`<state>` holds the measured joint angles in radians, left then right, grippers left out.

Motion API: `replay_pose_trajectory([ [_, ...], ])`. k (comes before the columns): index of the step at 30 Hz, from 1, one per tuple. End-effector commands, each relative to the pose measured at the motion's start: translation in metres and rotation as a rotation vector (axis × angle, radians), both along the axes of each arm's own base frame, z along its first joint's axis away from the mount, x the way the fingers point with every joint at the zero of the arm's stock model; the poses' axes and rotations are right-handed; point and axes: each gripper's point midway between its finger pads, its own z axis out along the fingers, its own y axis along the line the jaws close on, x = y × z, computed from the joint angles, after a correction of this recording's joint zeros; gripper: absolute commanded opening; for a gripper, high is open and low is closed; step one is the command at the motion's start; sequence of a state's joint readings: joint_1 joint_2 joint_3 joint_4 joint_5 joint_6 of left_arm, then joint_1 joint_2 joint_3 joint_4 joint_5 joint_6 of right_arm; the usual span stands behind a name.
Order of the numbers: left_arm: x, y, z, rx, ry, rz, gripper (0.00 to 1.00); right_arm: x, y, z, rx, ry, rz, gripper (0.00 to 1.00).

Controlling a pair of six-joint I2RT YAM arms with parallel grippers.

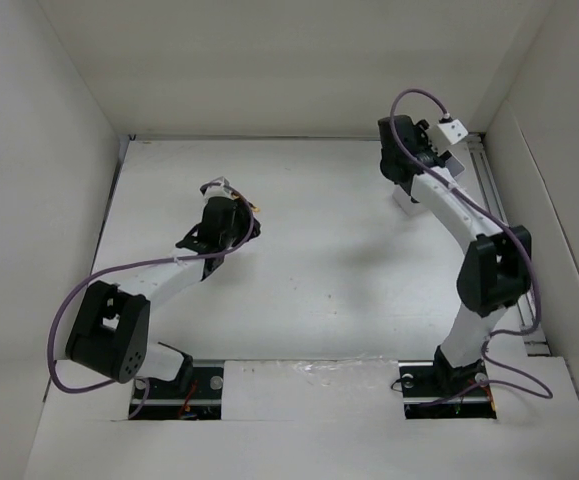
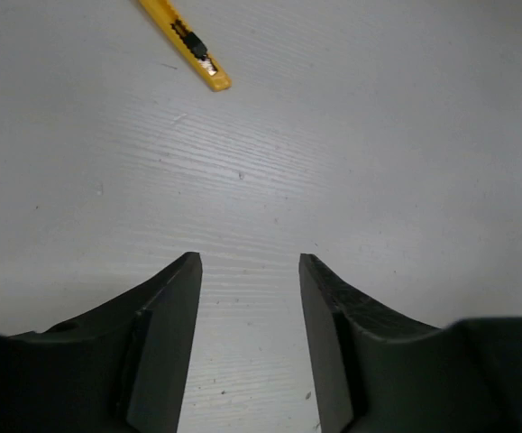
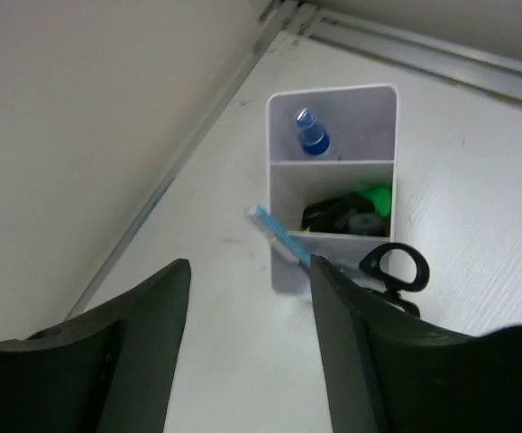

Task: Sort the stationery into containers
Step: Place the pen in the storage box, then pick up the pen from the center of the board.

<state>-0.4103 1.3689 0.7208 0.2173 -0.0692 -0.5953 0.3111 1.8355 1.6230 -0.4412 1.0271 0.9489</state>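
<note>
White thin-walled box (image 3: 361, 108), blue-capped bottle (image 3: 312, 137) inside, perhaps highlighters (image 3: 374, 198); left end effector (image 2: 250, 263), right end effector (image 3: 250, 269) spread.

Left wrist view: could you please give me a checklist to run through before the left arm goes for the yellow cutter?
1. Left gripper open with nothing between the fingers: ok.
2. Yellow cutter lying flat on the table with nothing touching it: ok.
3. Cutter lined up between the fingers: not ok. It lies ahead and off to the left, partly cut off at the top edge of the view.
4. Right gripper open and empty: ok.
5. Room left in the white box: cannot tell. The bottle stands in the far compartment and the scissors in the near one.
</note>
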Motion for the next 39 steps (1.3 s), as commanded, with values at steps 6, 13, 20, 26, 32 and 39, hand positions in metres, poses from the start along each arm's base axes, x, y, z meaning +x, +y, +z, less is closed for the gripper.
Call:
replay_pose_trajectory([
  [6, 0.038, 0.023, 0.007, 0.027, 0.025, 0.255, 0.33, -0.05, 0.11, 0.01, 0.34, -0.135, 0.5, 0.0],
  [13, 0.08, 0.034, -0.016, 0.098, 0.081, 0.39, 0.33, -0.09, 0.159, -0.012, 0.443, -0.067, 0.711, 0.26],
  [20, 0.118, 0.026, -0.041, 0.169, 0.153, 0.423, 0.34, -0.109, 0.181, -0.013, 0.484, -0.026, 0.852, 0.49],
  [26, 0.132, 0.023, -0.051, 0.188, 0.159, 0.436, 0.48, -0.117, 0.196, -0.008, 0.512, -0.022, 0.931, 0.51],
  [32, 0.144, 0.015, -0.068, 0.205, 0.194, 0.412, 0.51, -0.122, 0.204, -0.001, 0.528, -0.034, 0.971, 0.51],
  [39, 0.145, 0.019, -0.079, 0.255, 0.216, 0.41, 0.37, -0.127, 0.201, 0.011, 0.528, -0.065, 0.979, 0.51],
])
